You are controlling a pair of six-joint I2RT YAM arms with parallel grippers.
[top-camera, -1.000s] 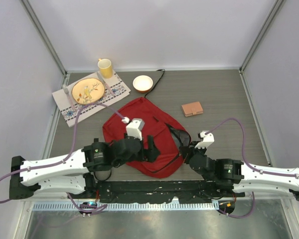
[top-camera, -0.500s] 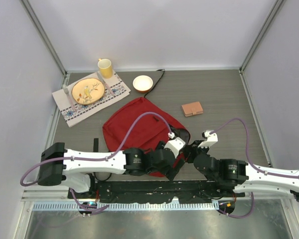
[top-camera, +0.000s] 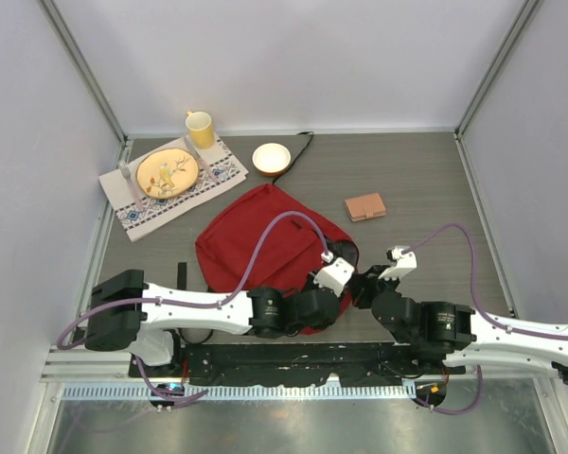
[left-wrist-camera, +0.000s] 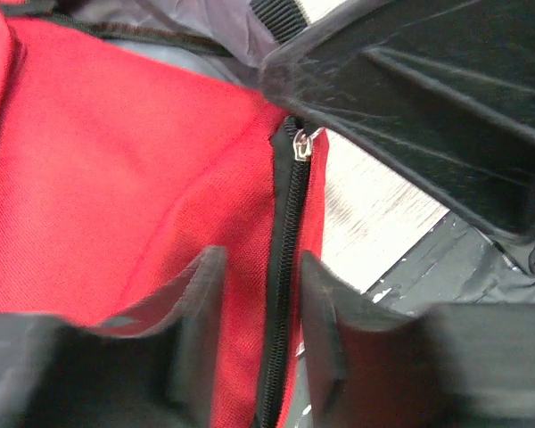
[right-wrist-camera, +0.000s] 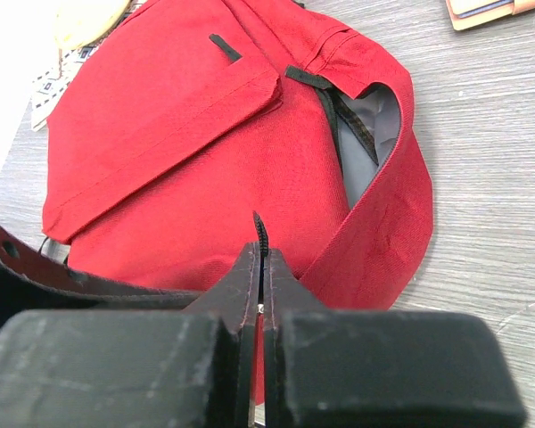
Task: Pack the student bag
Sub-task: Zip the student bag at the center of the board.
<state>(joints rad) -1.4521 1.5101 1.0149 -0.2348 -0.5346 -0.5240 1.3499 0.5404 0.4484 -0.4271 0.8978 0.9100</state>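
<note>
Soft, limp student bag [top-camera: 265,241]: right gripper [right-wrist-camera: 260,294] clamps the zipper [right-wrist-camera: 259,227] edge; left gripper [left-wrist-camera: 259,303], half-open, straddles it below the zipper pull [left-wrist-camera: 300,147], probably the best hold.

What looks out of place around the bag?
Nothing spilled or damaged. The student bag lies flat with its grey-lined opening gaping; the small brown case sits outside it on the table.

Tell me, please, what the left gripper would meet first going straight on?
Probably the zipper of the student bag, running between the left gripper's fingers toward the metal pull; depth is unclear.
</note>
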